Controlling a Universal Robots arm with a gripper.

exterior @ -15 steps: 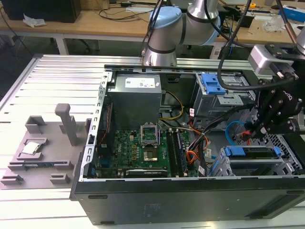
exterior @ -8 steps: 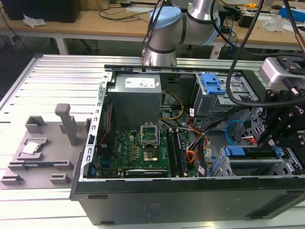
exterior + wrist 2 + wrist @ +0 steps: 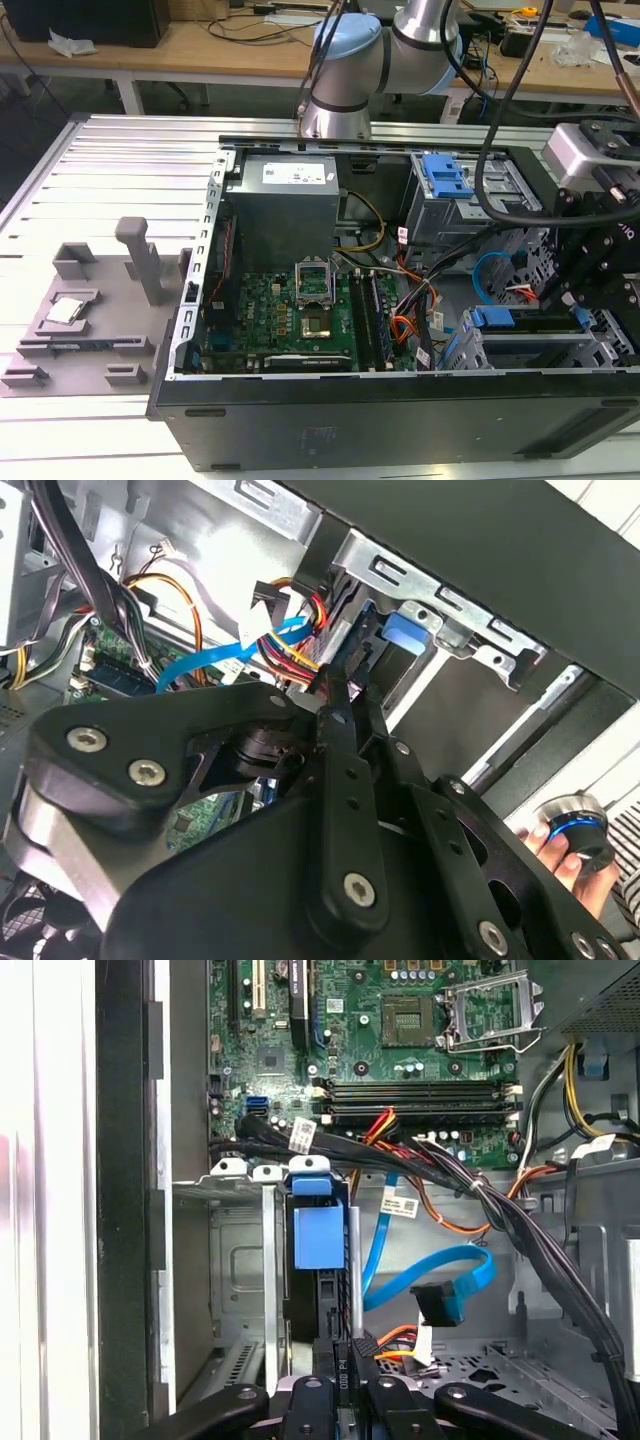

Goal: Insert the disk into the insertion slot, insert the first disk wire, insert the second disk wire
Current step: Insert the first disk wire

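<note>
First wire step: the black tool (image 3: 345, 1388) pinches a black wire plug (image 3: 340, 1360) by the blue-framed grey disk (image 3: 318, 1235), three o'clock of the green board (image 3: 285, 310) in the exterior view; it likely needs a straight push.

— What colour is the disk (image 3: 318, 1235)?
— A bright blue carrier on a dark body, set in the silver insertion slot (image 3: 240, 1260).
— And the wiring?
— A blue flat cable (image 3: 430, 1278). The plug (image 3: 341, 1360) is black, with red, yellow and orange strands.
— The rest?
— Green motherboard (image 3: 400, 1020), black tool (image 3: 342, 1392), black case (image 3: 400, 420), ribbed silver desk (image 3: 120, 170).
</note>
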